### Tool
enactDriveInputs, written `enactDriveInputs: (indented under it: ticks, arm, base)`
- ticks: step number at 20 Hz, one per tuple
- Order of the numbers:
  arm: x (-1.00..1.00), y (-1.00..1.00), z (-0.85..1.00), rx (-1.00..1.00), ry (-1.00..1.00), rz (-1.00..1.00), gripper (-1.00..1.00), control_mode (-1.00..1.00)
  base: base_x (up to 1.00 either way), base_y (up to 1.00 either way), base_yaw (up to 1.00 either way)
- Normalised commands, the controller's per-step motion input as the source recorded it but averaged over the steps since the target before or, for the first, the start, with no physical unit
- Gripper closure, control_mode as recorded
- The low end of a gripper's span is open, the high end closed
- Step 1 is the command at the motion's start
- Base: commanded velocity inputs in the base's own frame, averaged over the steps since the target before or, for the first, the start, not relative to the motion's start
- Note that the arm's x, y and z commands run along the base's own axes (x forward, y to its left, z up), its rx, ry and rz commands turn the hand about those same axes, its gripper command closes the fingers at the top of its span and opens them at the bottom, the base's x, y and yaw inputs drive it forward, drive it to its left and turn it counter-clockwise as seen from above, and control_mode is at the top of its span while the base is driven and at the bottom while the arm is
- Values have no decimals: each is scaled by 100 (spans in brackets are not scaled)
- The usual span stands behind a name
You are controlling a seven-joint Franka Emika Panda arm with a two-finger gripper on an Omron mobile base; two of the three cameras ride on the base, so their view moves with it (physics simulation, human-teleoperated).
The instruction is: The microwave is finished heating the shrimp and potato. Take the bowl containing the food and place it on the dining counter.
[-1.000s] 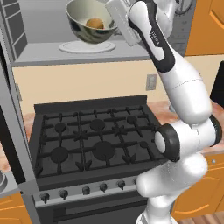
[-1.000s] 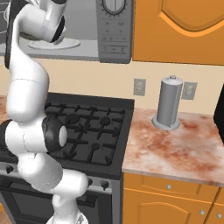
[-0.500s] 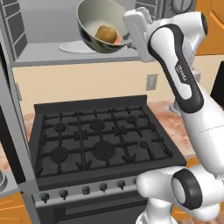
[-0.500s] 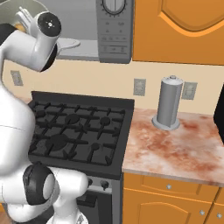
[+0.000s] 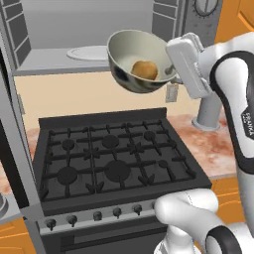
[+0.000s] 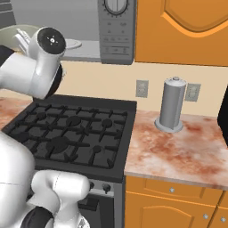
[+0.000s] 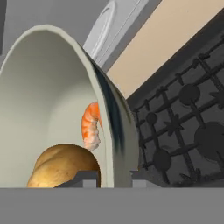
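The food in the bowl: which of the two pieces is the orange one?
The shrimp: a small curled orange-and-white piece lying against the bowl's cream inner wall. The potato below it is a bigger, rounded, golden-brown lump.

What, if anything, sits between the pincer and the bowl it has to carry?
Nothing visible: the pincer is shut on the bowl rim, one finger inside and one outside. The bowl, holding the potato and shrimp, hangs tilted above the stove. The dining counter is out of frame.
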Motion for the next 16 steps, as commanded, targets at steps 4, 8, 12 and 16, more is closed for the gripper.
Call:
enactDriveInputs:
  ticks: [4,8,12,16]
  arm:
    - [-100,-57,-93,-10,17,9,100,-100]
    - [-96,-57,-100,-7,2,6,100,-100]
    - [-13,-12,-58,-6,-6,0,100,-100]
    - [0,0,0,0,1,0,100,-100]
  base:
    - [0,0,0]
    - [0,0,0]
    - [0,0,0]
    - [0,0,0]
